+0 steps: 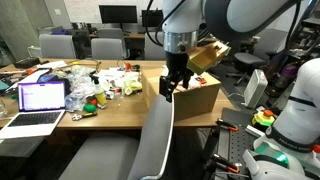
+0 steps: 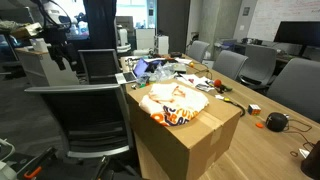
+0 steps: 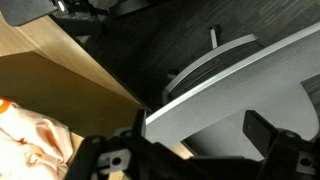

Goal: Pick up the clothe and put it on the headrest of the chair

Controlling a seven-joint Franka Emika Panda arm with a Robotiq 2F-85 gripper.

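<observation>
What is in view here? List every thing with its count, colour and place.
clothe: one, pale peach-pink with orange-red patches, lying on top of the cardboard box
cardboard box: one, brown, at the table's end
chair: one, light grey with a tall curved back, next to the box, nothing on its top
smaller chairs: at least three, grey, behind the table
laptop: one, silver with a lit purple screen, at the table's far end from the box
table: one, wooden, cluttered with small items
monitors: at least two, dark, in the background
pincer: one, black, open and empty, hanging above the chair back beside the box
</observation>
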